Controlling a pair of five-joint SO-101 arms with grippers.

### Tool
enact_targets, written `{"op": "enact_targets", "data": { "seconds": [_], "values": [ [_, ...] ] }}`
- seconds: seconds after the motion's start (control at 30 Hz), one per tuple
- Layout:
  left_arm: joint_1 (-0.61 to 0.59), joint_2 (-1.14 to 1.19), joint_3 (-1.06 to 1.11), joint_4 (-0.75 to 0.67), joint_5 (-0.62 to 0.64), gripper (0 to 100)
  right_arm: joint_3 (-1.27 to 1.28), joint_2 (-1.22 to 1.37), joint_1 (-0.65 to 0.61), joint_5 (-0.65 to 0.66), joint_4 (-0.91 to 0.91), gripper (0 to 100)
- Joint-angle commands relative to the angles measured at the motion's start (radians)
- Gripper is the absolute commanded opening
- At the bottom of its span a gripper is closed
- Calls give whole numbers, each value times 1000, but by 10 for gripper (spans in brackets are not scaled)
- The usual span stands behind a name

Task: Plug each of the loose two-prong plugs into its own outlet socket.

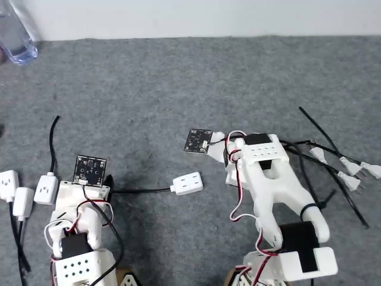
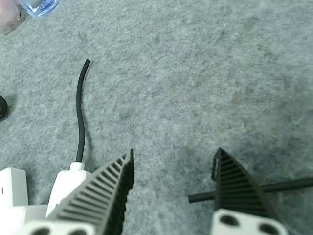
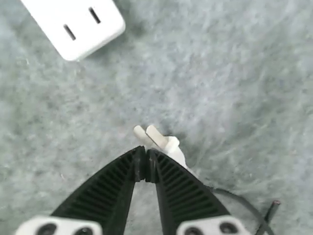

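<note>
Two arms stand over the grey carpet as I run them remotely. The right gripper is clenched tight, its tips low beside a white two-prong plug whose prongs point roughly toward the centre outlet socket, near but apart. I cannot tell whether the plug is truly pinched or merely lying by the tips. I judge the plug must be tipped prongs-down before a straight push into the slots. The left gripper hangs released, fingers spread, next to the side sockets, seemingly free to steady one. More loose plugs lie well apart on the right.
</note>
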Motion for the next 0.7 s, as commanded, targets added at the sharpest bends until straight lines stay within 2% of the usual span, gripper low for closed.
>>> {"op": "enact_targets", "data": {
  "seconds": [0.0, 0.4, 0.57, 0.67],
  "values": [
    [8, -12, -5, 5, -11, 246, -31, -39, -19, -5, -47, 9],
    [8, -12, -5, 6, -11, 246, -31, -45, -31, -11, -99, 9],
    [8, -12, -5, 6, -11, 246, -58, -88, -39, -20, 64, 9],
    [8, -12, -5, 6, -11, 246, -81, -182, -39, -104, 127, 12]
  ]
}}
